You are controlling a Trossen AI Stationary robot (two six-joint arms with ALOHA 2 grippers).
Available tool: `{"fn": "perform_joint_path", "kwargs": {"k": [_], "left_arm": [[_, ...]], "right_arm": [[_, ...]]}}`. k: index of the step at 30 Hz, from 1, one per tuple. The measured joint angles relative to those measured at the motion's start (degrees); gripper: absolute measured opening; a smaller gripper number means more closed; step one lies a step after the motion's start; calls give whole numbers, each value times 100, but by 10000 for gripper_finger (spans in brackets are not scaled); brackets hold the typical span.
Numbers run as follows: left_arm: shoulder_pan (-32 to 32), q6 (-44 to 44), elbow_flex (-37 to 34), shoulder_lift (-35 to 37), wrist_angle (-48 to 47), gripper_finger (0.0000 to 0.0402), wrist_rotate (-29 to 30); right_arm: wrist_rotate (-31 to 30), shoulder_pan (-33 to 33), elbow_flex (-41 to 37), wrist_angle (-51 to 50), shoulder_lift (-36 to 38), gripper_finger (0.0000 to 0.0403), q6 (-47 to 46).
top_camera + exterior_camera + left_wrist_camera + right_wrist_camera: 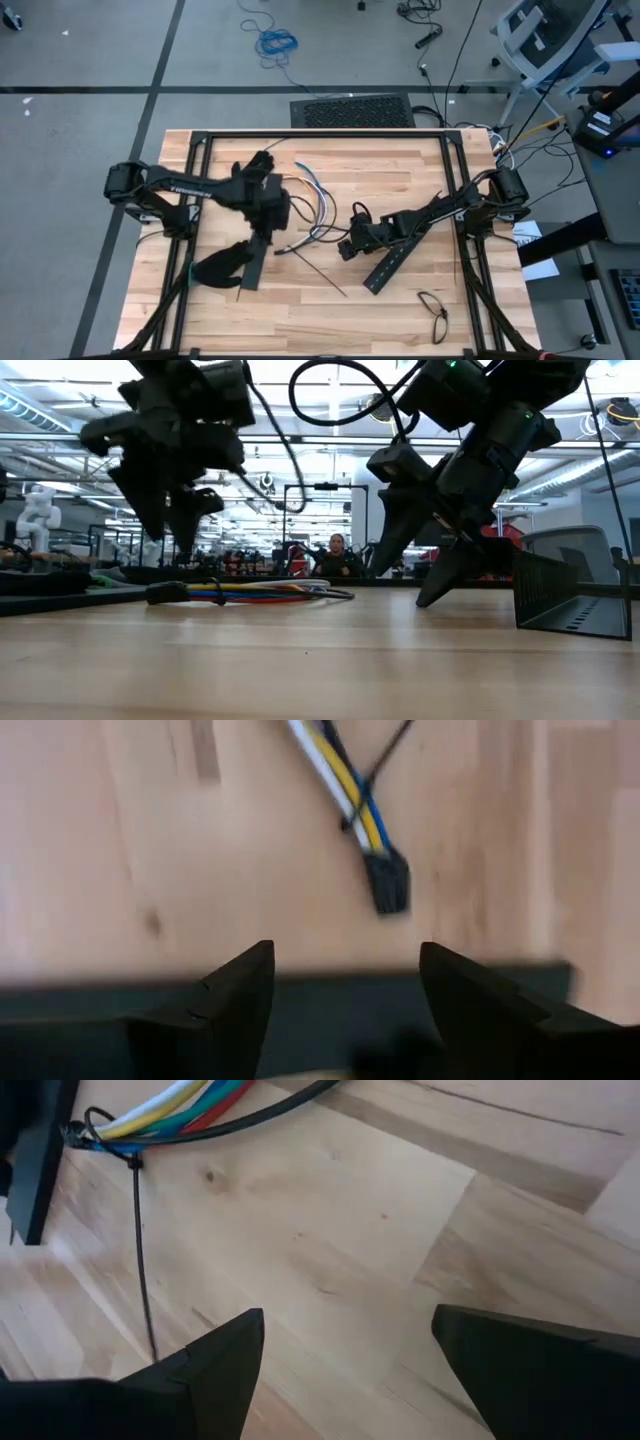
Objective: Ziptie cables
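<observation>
A black glove, limp and matte, lies at the left of the pale butcher-block table, its planks showing fine grain and small knots. Just beside it a long flat black bar rests on the wood under the left arm. The left gripper hangs above that bar, its two dark wedge-shaped fingers standing apart with only air between them; it holds nothing. Near it, toward the table's middle, lie the cables: thin, glossy wires in white, yellow, blue and red, fanned out at one end and gathered at the other into a small black rectangular plug. A ziptie, a very thin straight dark strip, is looped loosely round the bundle and trails away across the planks. Right of the cables the right gripper sits low over bare wood, its blunt angular fingers spread wide and empty. A second black slotted bar lies slantwise just beside it. Farther right, a thin dark wire loop rests near the table's edge.
</observation>
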State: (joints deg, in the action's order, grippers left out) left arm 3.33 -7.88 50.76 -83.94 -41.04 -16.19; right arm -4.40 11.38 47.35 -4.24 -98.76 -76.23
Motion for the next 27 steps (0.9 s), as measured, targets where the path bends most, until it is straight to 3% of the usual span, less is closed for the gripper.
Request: {"fn": "perform_joint_path", "kwargs": {"k": [7,20,27], "left_arm": [[-867,473,-96,-382,731,246,1148],[-1373,1730,-102,-672,1086,246,1133],[-1510,2113,-78,-1304,1473,235,1815]], "right_arm": [[-4,0,-2,-5,-4,295,-110],[20,0,-7,-8,-11,295,120],[23,0,-12,-5,-13,295,145]]}}
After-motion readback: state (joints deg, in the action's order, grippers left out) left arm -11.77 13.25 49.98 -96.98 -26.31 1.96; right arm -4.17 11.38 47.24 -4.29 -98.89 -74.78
